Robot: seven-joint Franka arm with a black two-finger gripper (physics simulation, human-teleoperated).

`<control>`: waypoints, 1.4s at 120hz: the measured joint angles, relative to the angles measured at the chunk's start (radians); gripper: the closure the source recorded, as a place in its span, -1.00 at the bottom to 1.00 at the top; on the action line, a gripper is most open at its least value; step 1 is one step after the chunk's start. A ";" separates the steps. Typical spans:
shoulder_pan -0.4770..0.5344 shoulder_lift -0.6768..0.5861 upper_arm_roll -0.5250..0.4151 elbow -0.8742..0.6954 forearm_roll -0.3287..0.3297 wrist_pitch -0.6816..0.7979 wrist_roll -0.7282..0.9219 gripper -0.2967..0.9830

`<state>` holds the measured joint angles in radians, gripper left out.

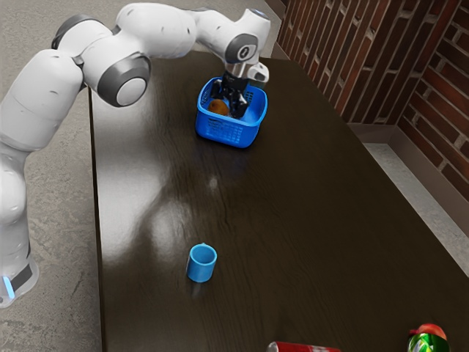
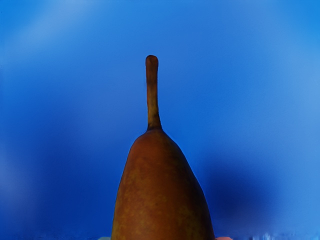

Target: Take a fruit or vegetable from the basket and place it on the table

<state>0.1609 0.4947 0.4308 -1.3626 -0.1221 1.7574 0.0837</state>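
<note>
Evidently, the gripper (image 1: 231,101) was inside the blue basket (image 1: 227,133), at a brown pear (image 2: 159,190); whether its jaws were spread or pinching could not be determined.

Pear (image 2: 160,190) in basket (image 1: 227,133) on table (image 1: 293,220); mug (image 1: 201,264) before basket, exterior view's left of can (image 1: 302,347).

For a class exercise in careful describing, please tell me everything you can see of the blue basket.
The basket is bright blue and looks like plastic, with rounded corners, an open top, a smooth rim and walls pierced by many small holes. It stands upright on the dark table, its underside resting on the wood. An orange-brown fruit lies inside, and the gripper reaches down into it. Whether the gripper touches the basket's walls, I cannot tell.
</note>
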 joint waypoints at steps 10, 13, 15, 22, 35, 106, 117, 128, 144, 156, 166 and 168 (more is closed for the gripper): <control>0.000 -0.002 0.001 0.032 0.001 -0.043 0.000 0.24; 0.000 -0.002 0.001 0.040 0.002 -0.056 0.000 0.25; 0.000 -0.003 0.001 0.046 0.002 -0.066 -0.001 0.25; 0.000 -0.004 0.001 0.071 0.008 -0.100 -0.004 0.24; -0.001 -0.006 0.000 0.108 0.016 -0.163 -0.012 0.24; -0.007 -0.064 -0.034 0.354 0.098 -0.533 -0.098 0.23; -0.009 -0.079 -0.061 0.370 0.100 -0.580 -0.113 0.23; -0.010 -0.097 -0.091 0.381 0.100 -0.624 -0.129 0.24; -0.020 -0.108 -0.163 0.392 0.102 -0.679 -0.153 0.23; -0.026 -0.126 -0.264 0.393 0.122 -0.717 -0.177 0.23; -0.037 -0.132 -0.330 0.395 0.137 -0.744 -0.199 0.23; -0.038 -0.133 -0.344 0.396 0.139 -0.749 -0.204 0.23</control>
<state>0.1228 0.3621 0.0872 -0.9663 0.0172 1.0087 -0.1204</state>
